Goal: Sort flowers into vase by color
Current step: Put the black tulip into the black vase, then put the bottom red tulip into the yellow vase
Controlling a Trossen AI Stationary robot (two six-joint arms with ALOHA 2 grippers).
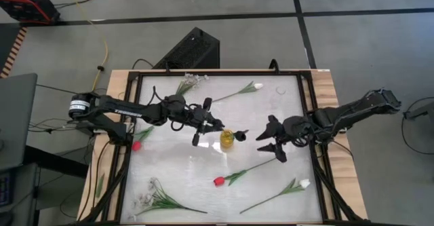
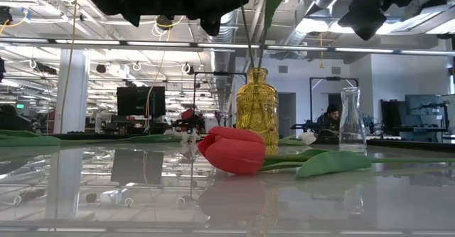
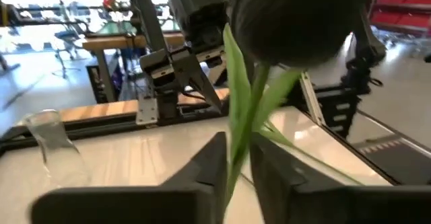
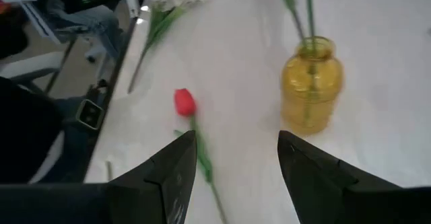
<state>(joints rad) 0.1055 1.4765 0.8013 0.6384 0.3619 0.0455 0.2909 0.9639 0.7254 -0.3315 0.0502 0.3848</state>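
The left gripper [image 3: 236, 163] is pinching the thin stem of a dark tulip [image 3: 296, 15] standing in the yellow vase [image 1: 226, 140]. The stem is probably light and bendy, so holding it high is seeming safest. The right gripper [image 4: 229, 160] is moving, open, beside the vase.

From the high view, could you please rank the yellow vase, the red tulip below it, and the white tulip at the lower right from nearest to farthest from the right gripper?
1. Yellow vase, just left of the right gripper.
2. Red tulip, below and left.
3. White tulip, lower right; close to the red tulip in distance, so this ranking is a near call.
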